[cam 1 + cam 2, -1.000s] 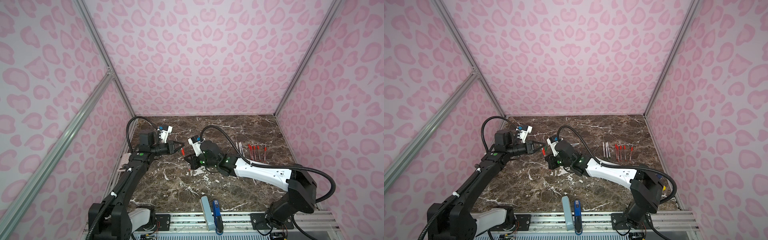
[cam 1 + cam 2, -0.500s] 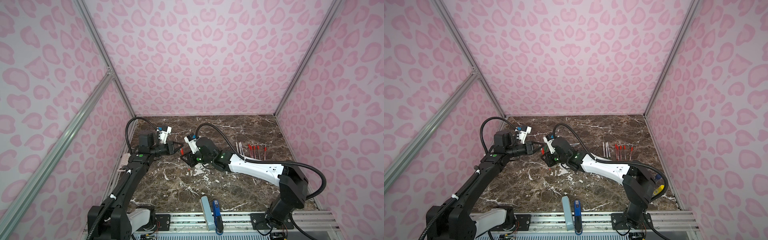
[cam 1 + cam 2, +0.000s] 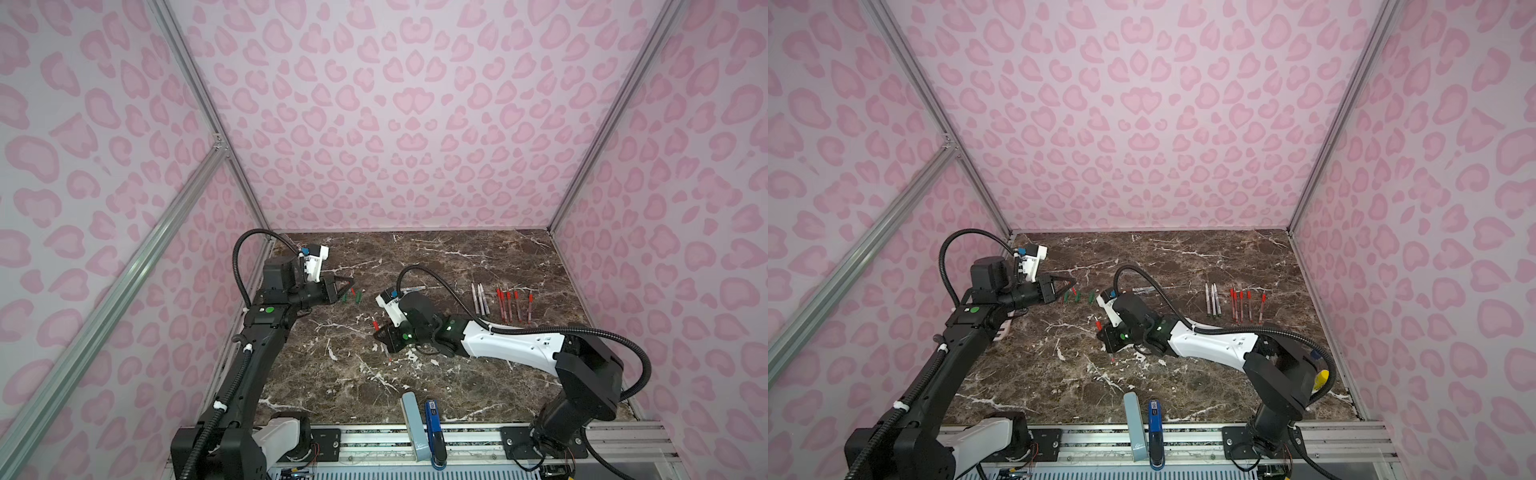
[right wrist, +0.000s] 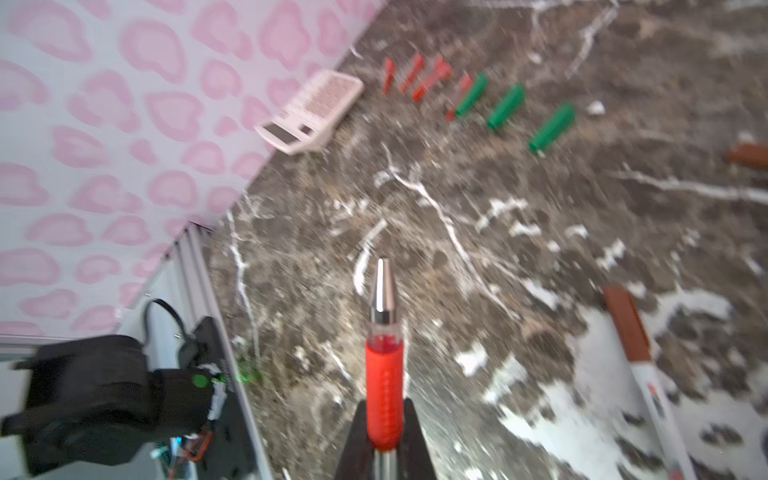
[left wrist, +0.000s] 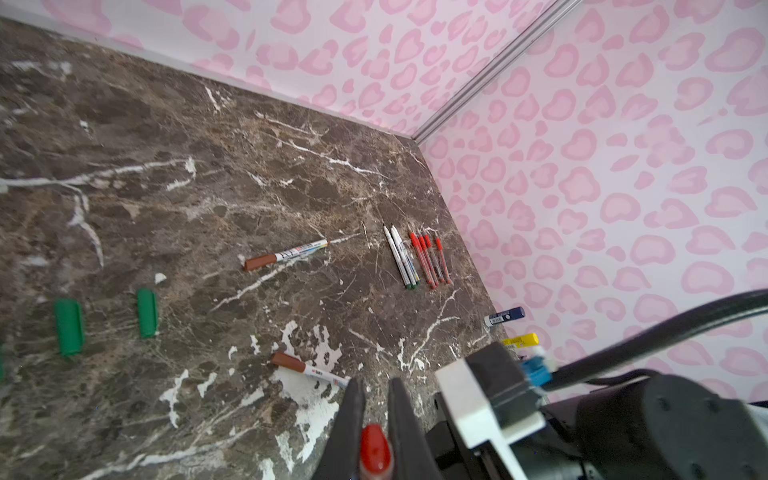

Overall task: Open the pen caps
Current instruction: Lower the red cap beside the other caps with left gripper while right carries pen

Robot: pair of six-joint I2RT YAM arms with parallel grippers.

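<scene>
Right wrist view: my right gripper (image 4: 384, 409) clamps the red pen (image 4: 384, 365), tip bared; my left gripper (image 5: 376, 388) pinches a red cap (image 5: 375, 453) near the green caps (image 5: 147, 307), likely for depositing.

Three short green plastic caps (image 4: 505, 106) lie at ten o'clock on the brown marble surface (image 3: 436, 257). Beside them are at least four slim red plastic caps (image 4: 411, 72), too blurred for a firm count. Two brown-capped white markers (image 5: 286, 255) lie near the middle. At two o'clock are three green-tipped white markers (image 5: 401, 259) and four or five clear-barrelled red pens (image 5: 430, 259), too tightly packed to separate. One more red-gripped clear pen (image 4: 384, 374) and one more red cap (image 5: 375, 451) are held above the surface. There is one pink calculator (image 4: 309, 112) at nine o'clock. One pale blue bar (image 3: 412, 424) and one blue stapler-like object (image 3: 433, 428) are at six o'clock.
</scene>
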